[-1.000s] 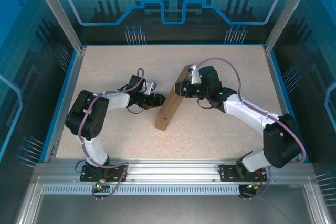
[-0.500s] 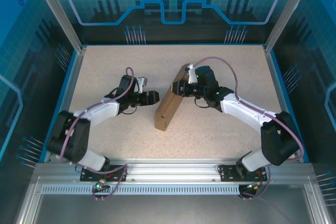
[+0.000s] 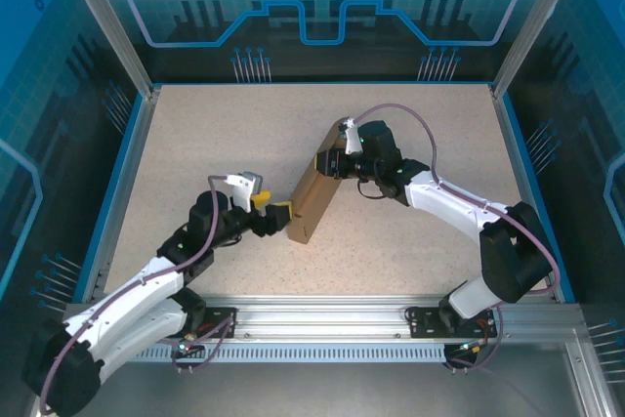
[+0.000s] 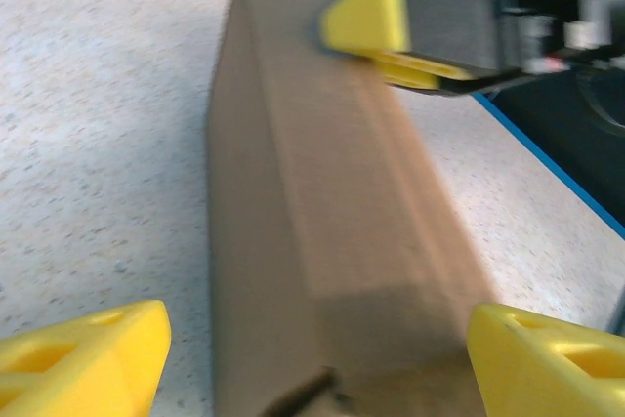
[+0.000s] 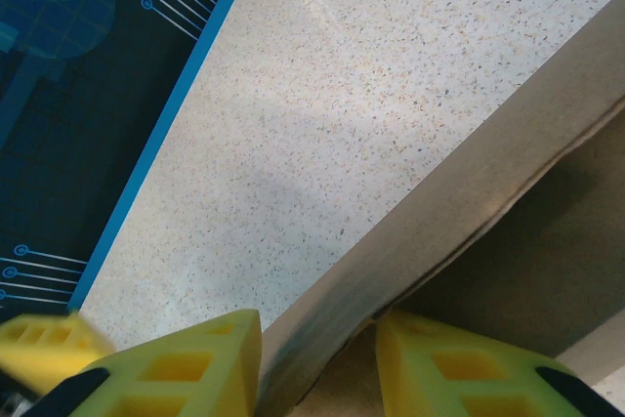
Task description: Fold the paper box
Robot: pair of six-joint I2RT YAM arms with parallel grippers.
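Note:
The paper box (image 3: 314, 192) is a brown cardboard box folded flat-sided and standing on its long edge, running diagonally across the table's middle. My right gripper (image 3: 337, 158) is shut on the box's far end; in the right wrist view its yellow fingers (image 5: 176, 368) pinch a cardboard wall (image 5: 469, 192) between them. My left gripper (image 3: 281, 214) is at the box's near end. In the left wrist view its gripper (image 4: 312, 363) stands open, one yellow finger on each side of the box (image 4: 312, 202), with bare table showing between the left finger and the cardboard.
The speckled table (image 3: 215, 134) is ringed by a blue border and metal frame posts (image 3: 107, 26). The right gripper's yellow finger (image 4: 371, 12) shows at the box's far end in the left wrist view. Open table lies left and right of the box.
My left arm has swung up and toward the near end of the box, and its jaws have widened. The right gripper kept its hold; the box shifted slightly left.

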